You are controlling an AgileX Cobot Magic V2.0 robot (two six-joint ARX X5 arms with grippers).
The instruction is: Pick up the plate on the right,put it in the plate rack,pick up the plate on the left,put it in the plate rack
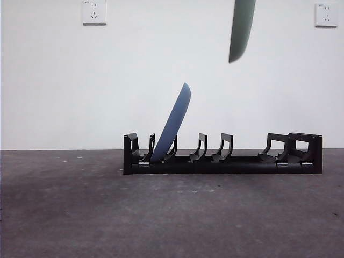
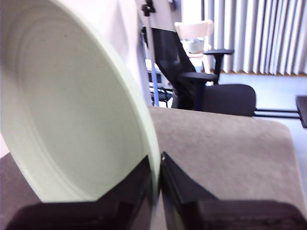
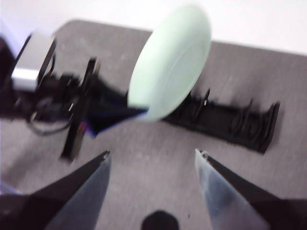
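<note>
Ahead of you, the blue plate (image 1: 173, 124) leans in the plate rack (image 1: 222, 161), freeing slots beside it; your left fingers (image 2: 158, 168) clamp the green plate (image 2: 67, 110) by its rim, edge-on for slotting; your right fingers (image 3: 152, 163) wait, spread and empty, above the bench (image 3: 158, 177).

Two plates are showing: one blue plate (image 1: 174, 121) leaning in the single black plate rack (image 1: 223, 164), one pale green plate (image 1: 241, 29) hanging above. Two wall sockets (image 1: 94, 12) are showing behind.
</note>
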